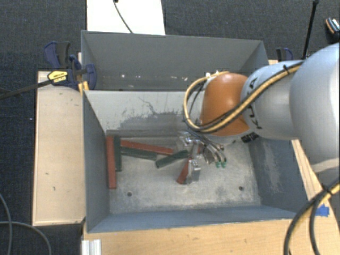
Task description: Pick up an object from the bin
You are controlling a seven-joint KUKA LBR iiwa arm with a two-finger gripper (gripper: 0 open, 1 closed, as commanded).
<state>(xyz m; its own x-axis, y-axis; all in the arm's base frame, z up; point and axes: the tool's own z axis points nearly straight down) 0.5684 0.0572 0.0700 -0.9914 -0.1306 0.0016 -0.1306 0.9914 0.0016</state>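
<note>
My arm (pixel 297 105) reaches down from the right, tool (pixel 195 163) low in the bin (pixel 228 187). Short red block (pixel 183 175) just beside it, green bar (pixel 171 160) leftward. Tool open or closed: I cannot tell.

Grey bin (pixel 159 62); red-brown bars (pixel 111 163); dark green sticks (pixel 171 160); orange wrist cover (pixel 223 102).
</note>
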